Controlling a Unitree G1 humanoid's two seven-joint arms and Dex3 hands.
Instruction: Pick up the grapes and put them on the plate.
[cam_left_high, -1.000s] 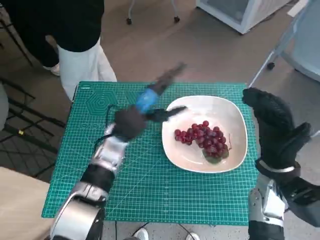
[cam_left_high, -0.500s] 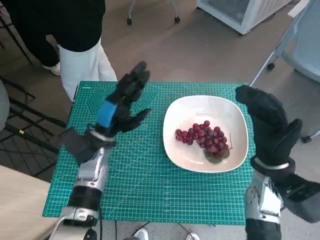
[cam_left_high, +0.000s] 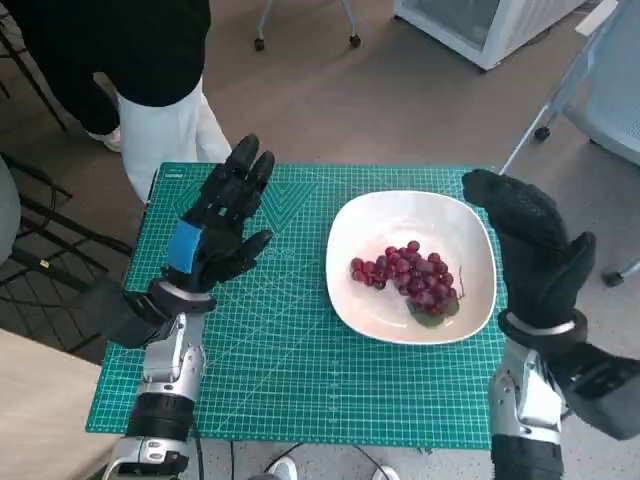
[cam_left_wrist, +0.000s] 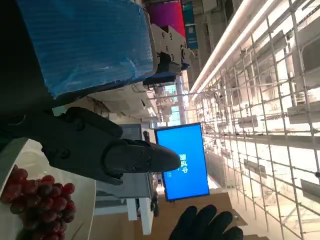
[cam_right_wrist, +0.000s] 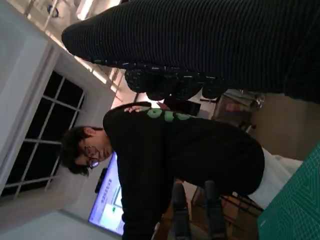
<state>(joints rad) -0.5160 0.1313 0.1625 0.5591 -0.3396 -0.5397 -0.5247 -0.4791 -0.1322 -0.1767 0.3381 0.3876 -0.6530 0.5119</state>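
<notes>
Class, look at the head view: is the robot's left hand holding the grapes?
No. The left hand is raised with its fingers spread over the green mat, while the grapes lie on the white plate.

The head camera is looking steeply down over the green mat (cam_left_high: 300, 340); both wrist cameras are facing outward, the left one sharing the white plate (cam_left_high: 470, 240) (cam_left_wrist: 85, 195).
</notes>
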